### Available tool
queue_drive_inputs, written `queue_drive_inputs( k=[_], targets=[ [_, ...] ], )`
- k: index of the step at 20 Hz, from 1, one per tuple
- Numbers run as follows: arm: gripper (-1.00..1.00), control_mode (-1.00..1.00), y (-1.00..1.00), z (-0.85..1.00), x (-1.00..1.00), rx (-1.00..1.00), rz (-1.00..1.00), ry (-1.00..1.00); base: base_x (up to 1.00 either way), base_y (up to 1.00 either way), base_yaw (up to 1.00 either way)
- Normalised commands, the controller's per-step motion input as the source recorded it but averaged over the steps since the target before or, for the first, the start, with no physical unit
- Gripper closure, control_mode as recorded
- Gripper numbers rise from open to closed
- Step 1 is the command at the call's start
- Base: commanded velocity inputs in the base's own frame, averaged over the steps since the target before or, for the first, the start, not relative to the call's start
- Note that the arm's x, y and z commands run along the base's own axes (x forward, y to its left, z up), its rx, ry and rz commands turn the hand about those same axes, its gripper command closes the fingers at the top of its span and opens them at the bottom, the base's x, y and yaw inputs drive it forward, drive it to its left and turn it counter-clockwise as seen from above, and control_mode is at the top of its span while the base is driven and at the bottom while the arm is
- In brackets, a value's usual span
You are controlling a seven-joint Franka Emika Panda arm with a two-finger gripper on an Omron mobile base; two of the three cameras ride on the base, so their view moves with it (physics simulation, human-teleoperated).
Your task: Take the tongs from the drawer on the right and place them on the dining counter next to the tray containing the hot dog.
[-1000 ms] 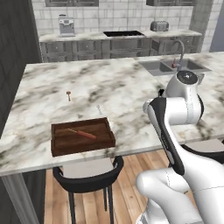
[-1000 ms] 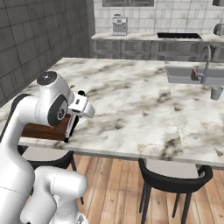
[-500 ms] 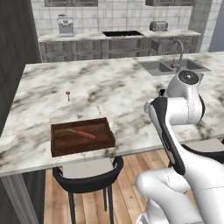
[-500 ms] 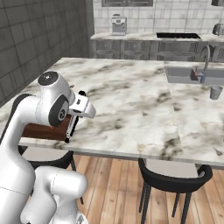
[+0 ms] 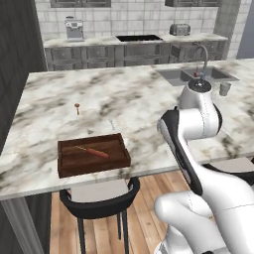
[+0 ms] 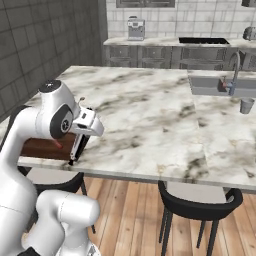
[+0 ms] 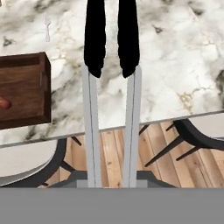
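My end effector (image 7: pixel 111 186) is open and empty, and its two silver fingers run out to black tips above the marble table (image 7: pixel 175 65). In the right base view they hang down at the table's near edge, just beside the tray (image 6: pixel 42 148). The tray (image 5: pixel 93 158) carries the hot dog (image 5: pixel 97 153); a small silver utensil (image 7: pixel 47 27) lies beyond it.

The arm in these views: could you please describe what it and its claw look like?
The glossy white jointed arm has rounded, bulbous links with dark grey bands at the joints and a dark round cap on its top joint. Its claw sits on a white boxy hand with slim silver fingers with black tips. No cables show.
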Motion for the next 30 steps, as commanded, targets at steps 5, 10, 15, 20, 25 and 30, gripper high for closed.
queue_drive_inputs(
  k=[5, 10, 15, 20, 25, 30],
  targets=[
    [1.00, -1.00, 0.00, -0.06, 0.13, 0.00, 0.03, 0.17, 0.00, 0.00, 0.00],
    [1.00, -1.00, 0.01, -0.23, 0.13, 0.00, 0.07, 0.09, 0.00, 0.00, 0.00],
    [1.00, -1.00, 0.11, -0.26, 0.37, 0.00, 0.05, 0.06, 0.00, 0.00, 0.00],
    [1.00, -1.00, 0.23, -0.30, 0.43, -0.01, 0.00, -0.04, 0.00, 0.00, 0.00],
    [1.00, -1.00, 0.13, -0.24, 0.34, 0.00, 0.00, -0.16, 0.00, 0.00, 0.00],
    [1.00, -1.00, 0.07, -0.25, 0.33, 0.00, 0.00, -0.13, 0.00, 0.00, 0.00]
  ],
)
